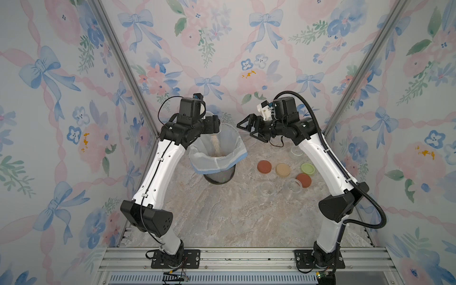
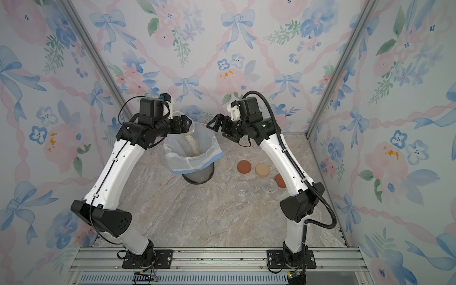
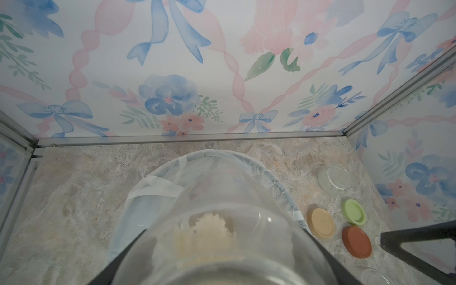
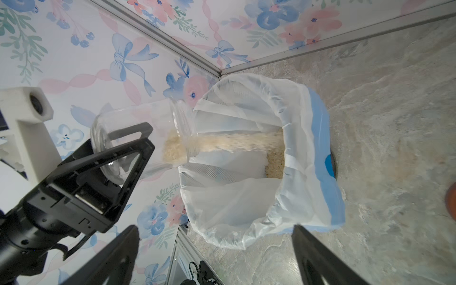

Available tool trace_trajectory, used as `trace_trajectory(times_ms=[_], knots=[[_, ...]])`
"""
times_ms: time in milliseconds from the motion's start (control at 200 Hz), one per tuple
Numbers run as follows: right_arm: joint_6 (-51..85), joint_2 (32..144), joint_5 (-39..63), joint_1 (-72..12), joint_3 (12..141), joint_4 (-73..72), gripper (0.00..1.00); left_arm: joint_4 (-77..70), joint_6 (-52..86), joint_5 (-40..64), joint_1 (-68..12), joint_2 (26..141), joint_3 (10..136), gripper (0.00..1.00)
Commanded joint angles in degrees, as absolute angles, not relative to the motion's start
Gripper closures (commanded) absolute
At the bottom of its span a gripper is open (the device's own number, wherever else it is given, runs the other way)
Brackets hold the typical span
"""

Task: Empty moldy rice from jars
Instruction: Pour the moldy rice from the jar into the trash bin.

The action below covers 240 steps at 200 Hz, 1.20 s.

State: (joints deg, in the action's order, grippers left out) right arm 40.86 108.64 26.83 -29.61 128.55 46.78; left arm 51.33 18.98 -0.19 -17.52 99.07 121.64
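Flowered wallpaper [image 1: 222, 49] with blue bows closes in a marbled desk [image 1: 222, 222]. Toward its back stands a dark mesh bin [image 1: 219, 177] with a white liner [image 1: 209, 165] folded over the rim. The left hand [image 4: 146, 137] grips a clear jar [image 4: 160, 116] by its body and holds it tipped over the bin, mouth toward the liner. The moldy rice [image 4: 234, 143] runs out in a pale stream onto a heap at the liner's bottom, while a clump sits just inside the jar's mouth. The right hand [image 1: 244, 130] hangs beside the bin, jaws wide apart and holding nothing. On that arm's side of the bin three other jars [image 1: 267, 188] stand open and look empty on the desk, among four loose lids [image 1: 283, 170]: two rust-red, one beige, one pale green. So the step in hand appears to be the pour from the last full jar. The next move calls for a steeper tilt or a light shake to free the clump, with the mouth kept inside the liner's rim so no grains land on the desk, then for righting the jar and setting it down near the others.
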Motion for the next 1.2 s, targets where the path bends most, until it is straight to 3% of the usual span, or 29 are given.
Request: trace_trajectory(times_ms=[0,155,535,620,765,845,1195], knots=[[38.36,105.94,26.45,-29.53,128.58,48.21,0.03,65.82,21.42,-0.13,-17.17,104.76,130.96,1.0],[39.1,105.49,27.32,-29.27,126.72,46.42,0.03,73.28,21.73,-1.69,-17.19,109.77,132.63,1.0],[40.64,106.34,28.91,-28.3,126.73,44.82,0.03,73.65,21.71,-4.11,-20.12,114.43,141.31,1.0],[41.02,106.43,29.15,-28.14,126.51,44.68,0.03,73.41,22.54,0.41,-19.44,115.13,143.15,1.0],[41.45,106.6,29.51,-27.88,126.72,44.65,0.03,72.13,31.09,26.95,-12.43,117.12,142.84,1.0],[41.55,106.55,29.52,-27.81,126.69,44.6,0.03,71.61,34.22,35.89,-10.13,118.09,143.11,1.0],[42.55,107.17,29.62,-27.78,126.29,43.64,0.03,67.89,36.05,37.35,-6.86,116.56,140.95,1.0]])
